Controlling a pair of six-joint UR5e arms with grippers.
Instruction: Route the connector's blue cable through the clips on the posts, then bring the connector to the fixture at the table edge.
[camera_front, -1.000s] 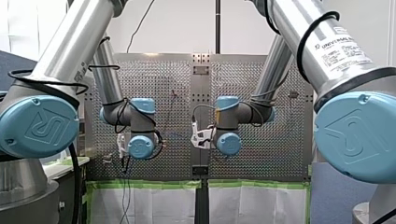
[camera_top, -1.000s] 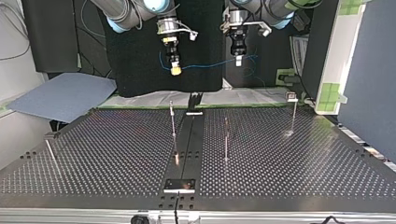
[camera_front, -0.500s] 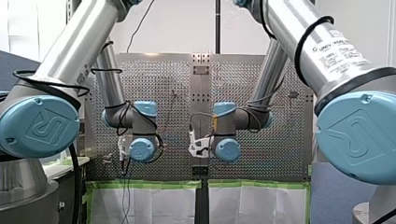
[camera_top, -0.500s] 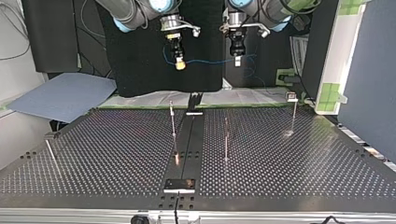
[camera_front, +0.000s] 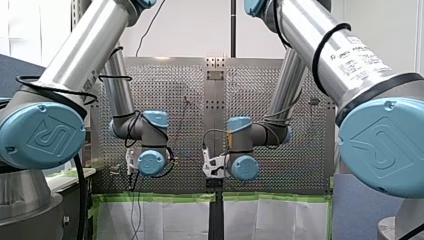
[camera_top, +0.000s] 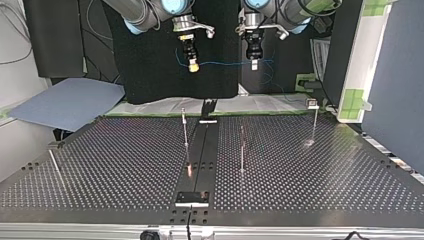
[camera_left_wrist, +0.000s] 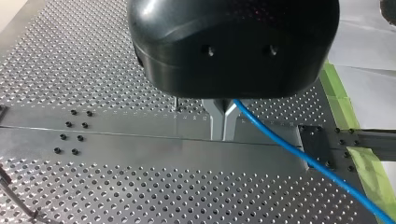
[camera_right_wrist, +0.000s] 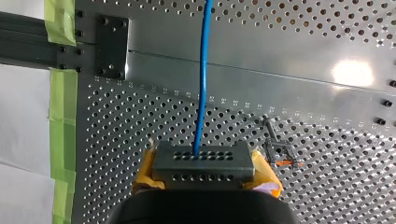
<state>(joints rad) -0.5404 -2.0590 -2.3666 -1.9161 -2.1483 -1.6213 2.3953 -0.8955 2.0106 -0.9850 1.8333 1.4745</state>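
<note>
Seen from above the board, the robot's right claw (camera_top: 192, 64) hangs at the left, in front of the board's lower edge. Its yellow pads (camera_right_wrist: 145, 173) are clamped tight on the dark grey, block-shaped connector with rows of small holes (camera_right_wrist: 204, 163), which sits between the fingers at their tips. A thin blue cable (camera_top: 225, 63) leaves the connector's face straight ahead of that claw. It then runs almost level across the gap to the robot's left claw (camera_top: 255, 62), which hangs at about the same height. The left claw's two bare metal fingers (camera_left_wrist: 217, 122) are drawn narrow, pressed together on the blue cable. The cable comes out beside them and trails off below the claw, past a black screwed-down plate (camera_left_wrist: 316, 144) near the strip of green tape (camera_left_wrist: 338, 100). Ahead of both claws stands the silver perforated metal board (camera_top: 125, 165). Just beside the right claw's pad stands a slim metal post with a small clip that shows a touch of orange (camera_right_wrist: 275, 150), and the cable is clear of it. From the right wrist, the same black plate lies ahead of that claw and off to one side of the cable.
</note>
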